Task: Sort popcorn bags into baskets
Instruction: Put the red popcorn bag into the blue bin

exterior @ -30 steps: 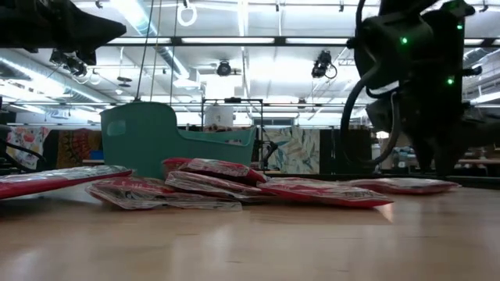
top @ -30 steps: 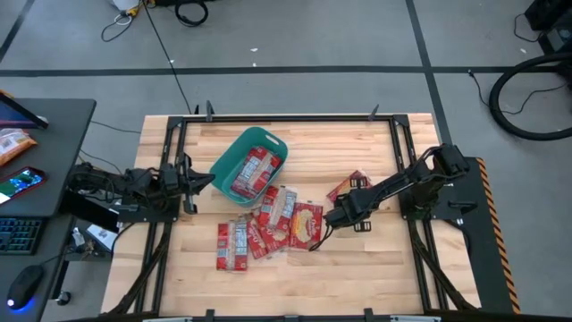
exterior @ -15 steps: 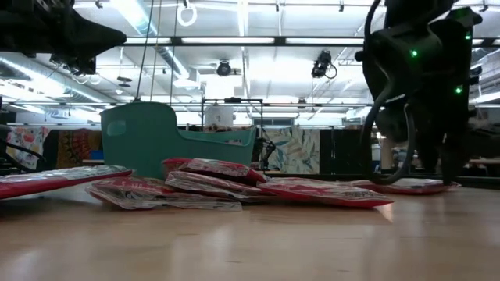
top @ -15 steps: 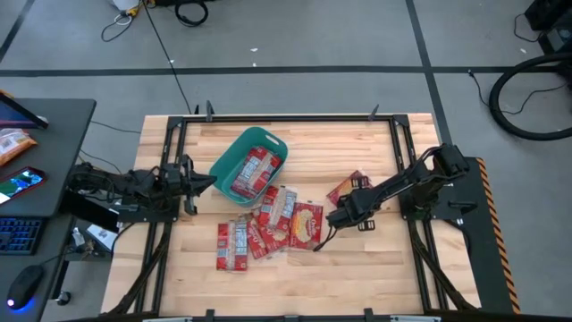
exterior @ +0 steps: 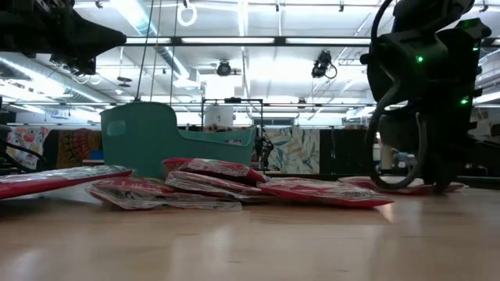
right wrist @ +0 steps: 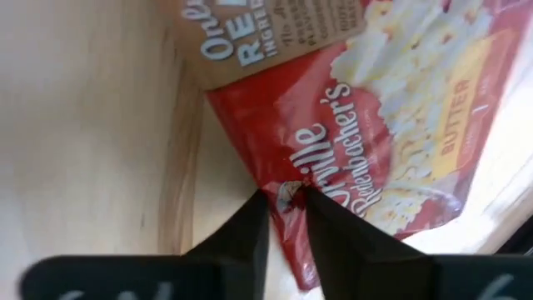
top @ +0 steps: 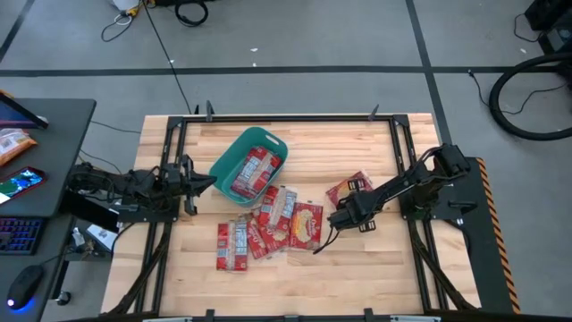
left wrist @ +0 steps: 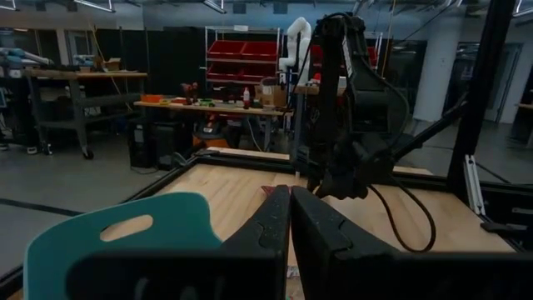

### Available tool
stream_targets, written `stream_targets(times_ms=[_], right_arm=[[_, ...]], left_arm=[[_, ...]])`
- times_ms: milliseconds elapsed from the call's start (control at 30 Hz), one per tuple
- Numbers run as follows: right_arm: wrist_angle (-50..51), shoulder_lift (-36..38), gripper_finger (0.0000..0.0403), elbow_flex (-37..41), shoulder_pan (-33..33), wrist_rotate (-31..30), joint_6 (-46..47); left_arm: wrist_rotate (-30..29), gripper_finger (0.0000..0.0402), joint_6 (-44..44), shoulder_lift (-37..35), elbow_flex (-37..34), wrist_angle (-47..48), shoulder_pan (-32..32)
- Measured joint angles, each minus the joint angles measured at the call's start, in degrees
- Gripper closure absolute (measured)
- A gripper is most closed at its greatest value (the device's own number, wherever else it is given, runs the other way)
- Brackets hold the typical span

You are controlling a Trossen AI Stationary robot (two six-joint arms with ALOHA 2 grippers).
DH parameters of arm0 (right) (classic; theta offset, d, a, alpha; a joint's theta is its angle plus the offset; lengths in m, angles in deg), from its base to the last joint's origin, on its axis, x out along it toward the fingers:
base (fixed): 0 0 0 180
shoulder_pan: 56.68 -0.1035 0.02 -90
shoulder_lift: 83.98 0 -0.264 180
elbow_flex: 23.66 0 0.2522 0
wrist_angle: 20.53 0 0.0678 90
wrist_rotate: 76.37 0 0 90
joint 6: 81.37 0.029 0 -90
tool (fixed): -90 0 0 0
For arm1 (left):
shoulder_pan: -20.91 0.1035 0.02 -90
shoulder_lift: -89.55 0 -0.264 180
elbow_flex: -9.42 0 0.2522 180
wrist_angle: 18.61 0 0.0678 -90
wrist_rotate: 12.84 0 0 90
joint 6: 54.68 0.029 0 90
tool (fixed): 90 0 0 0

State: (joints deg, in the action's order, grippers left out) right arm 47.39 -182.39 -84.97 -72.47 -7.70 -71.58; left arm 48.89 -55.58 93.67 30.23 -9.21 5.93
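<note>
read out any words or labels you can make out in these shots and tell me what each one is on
"...ville Redenbacher's", first letters hidden: popcorn bag at the right gripper.
"BUTTER": same bag.
"RE...", cut off: tan panel of that bag.
Print on the bags in the teal basket and on the table: too small to read.

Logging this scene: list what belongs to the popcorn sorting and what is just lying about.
Job: popcorn bags, teal basket with bags inside, right gripper pinching a bag edge, left gripper beside the basket.
Lying about: keyboard, mouse, floor cables.
</note>
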Motion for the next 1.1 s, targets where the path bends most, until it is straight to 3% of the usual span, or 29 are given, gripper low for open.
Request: stream_targets(times_ms=[200, 567, 1100], right_arm=[[-1.8, 0.0, 0.0394, -0.1, -0.6, -0.5, 2.1], [1.0, -0.2, 0.0398, -7.6, -0.7, -2.4, 2.1], [2.9, -0.2, 0.0401, -22.9, -0.7, -13.2, -4.7]], left_arm=[[0.0, 0.0383, 0.0, 0.0, 0.0, 0.0, 0.0], [0.0, 0.0383, 0.0, 0.0, 0.0, 0.0, 0.0], [0.0, 0.0383, 0.0, 0.0, 0.0, 0.1, 0.0]])
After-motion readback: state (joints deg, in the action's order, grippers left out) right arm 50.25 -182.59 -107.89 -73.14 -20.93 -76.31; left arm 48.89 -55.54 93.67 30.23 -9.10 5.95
